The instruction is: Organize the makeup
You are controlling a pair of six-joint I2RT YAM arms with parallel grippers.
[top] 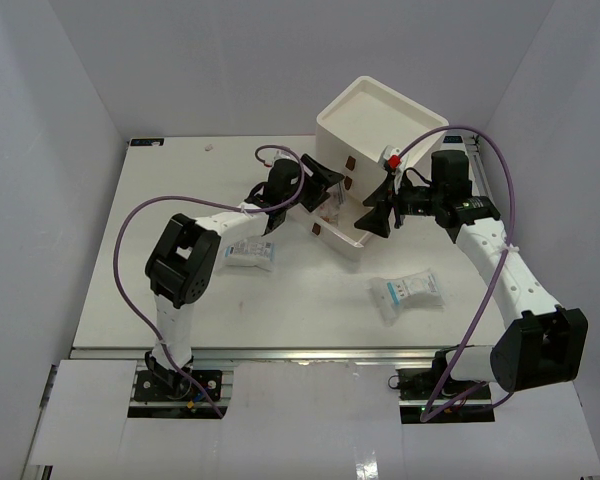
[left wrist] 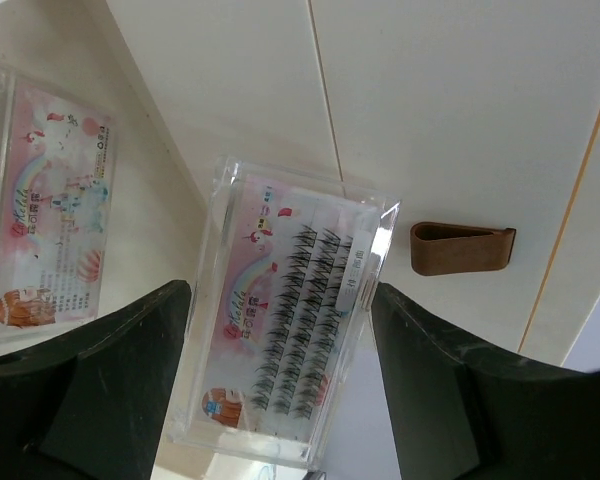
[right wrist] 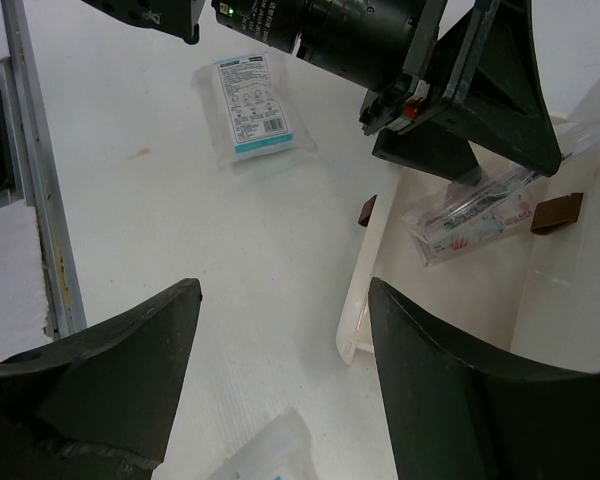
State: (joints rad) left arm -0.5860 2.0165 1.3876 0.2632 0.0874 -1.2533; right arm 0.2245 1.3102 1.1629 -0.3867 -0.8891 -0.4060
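Note:
A clear case of false lashes with pink print (left wrist: 290, 340) lies in the pulled-out bottom drawer (top: 340, 238) of the white drawer box. My left gripper (left wrist: 282, 295) is open above it, with a finger on each side and not gripping it. A second such case (left wrist: 50, 210) lies beside it. The right wrist view shows both cases at the left gripper (top: 325, 185). My right gripper (top: 380, 212) is open and empty, above the table at the drawer's front corner (right wrist: 355, 300). A white packet with teal print (top: 250, 252) lies left of the drawer. Another packet (top: 408, 293) lies to the right. No sponges, bottle or tube are in view.
The white three-drawer box (top: 380, 115) with brown knobs (left wrist: 463, 247) stands at the back centre, with a tray-like top. The left packet also shows in the right wrist view (right wrist: 252, 105), and the other one's corner shows under my right gripper (right wrist: 270, 450). White walls enclose the table.

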